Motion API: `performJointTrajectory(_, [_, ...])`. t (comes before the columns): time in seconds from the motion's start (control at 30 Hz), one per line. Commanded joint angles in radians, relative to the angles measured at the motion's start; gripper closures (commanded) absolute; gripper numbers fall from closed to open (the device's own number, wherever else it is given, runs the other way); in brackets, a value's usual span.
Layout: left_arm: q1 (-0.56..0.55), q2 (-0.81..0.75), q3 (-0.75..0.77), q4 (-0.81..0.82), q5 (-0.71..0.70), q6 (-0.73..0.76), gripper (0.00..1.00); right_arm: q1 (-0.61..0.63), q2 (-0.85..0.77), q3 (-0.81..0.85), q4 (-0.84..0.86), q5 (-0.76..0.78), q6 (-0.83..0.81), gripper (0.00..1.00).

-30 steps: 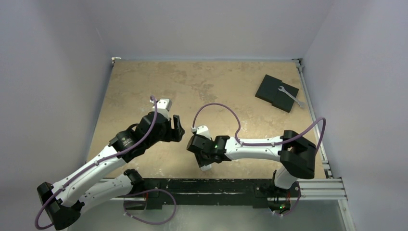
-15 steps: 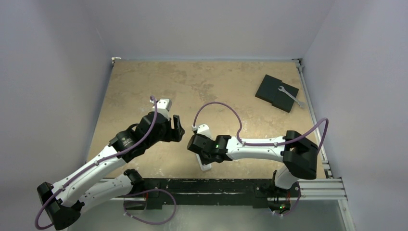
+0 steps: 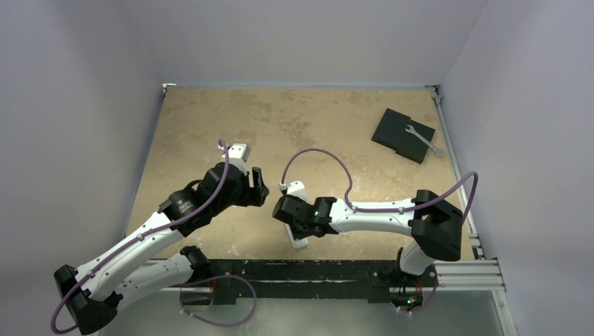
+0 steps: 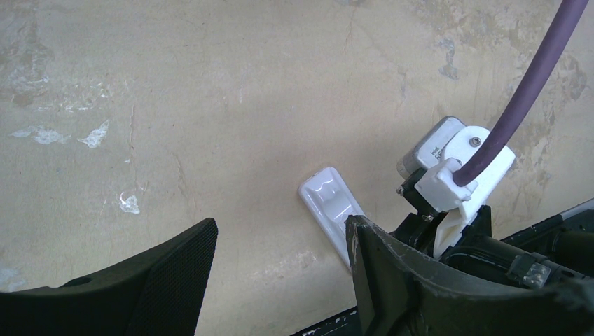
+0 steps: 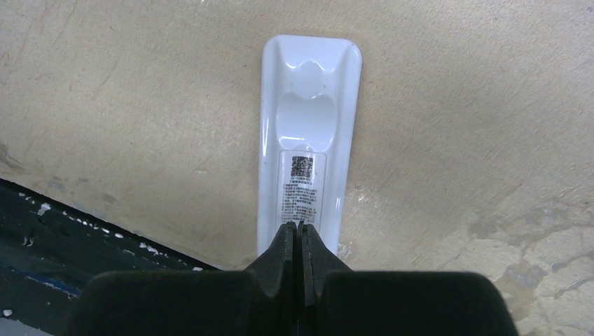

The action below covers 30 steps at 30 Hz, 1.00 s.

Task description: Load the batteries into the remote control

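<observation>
The remote control (image 5: pixel 308 133) lies face down on the table near the front edge, with its white back and printed label up. It also shows in the top view (image 3: pixel 300 242) and the left wrist view (image 4: pixel 329 203). My right gripper (image 5: pixel 300 227) is shut, and its closed tips sit over the label end of the remote's back; from above the gripper (image 3: pixel 297 227) covers most of the remote. My left gripper (image 4: pixel 280 234) is open and empty, above the table to the left of the remote (image 3: pixel 260 185). The batteries are out of view.
A black flat pad (image 3: pixel 403 134) with a silver wrench (image 3: pixel 424 140) on it lies at the back right. The black front rail (image 3: pixel 315 269) runs just in front of the remote's near end. Side walls enclose the table.
My right gripper closed over the remote less than a second ago and is still moving slowly. The left arm has not moved.
</observation>
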Motion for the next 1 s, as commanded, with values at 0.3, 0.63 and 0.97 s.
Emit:
performJointTrajectory(0.3, [0.005, -0.01, 0.012, 0.007, -0.012, 0.02, 0.32, 0.004, 0.02, -0.043, 0.063, -0.011, 0.018, 1.0])
performJointTrajectory(0.63, [0.005, -0.012, 0.012, 0.006, -0.014, 0.02, 0.32, 0.004, 0.03, -0.047, 0.071, -0.019, 0.018, 1.0])
performJointTrajectory(0.97, [0.005, -0.01, 0.011, 0.005, -0.016, 0.018, 0.32, 0.004, 0.014, -0.02, 0.04, 0.011, 0.013, 1.0])
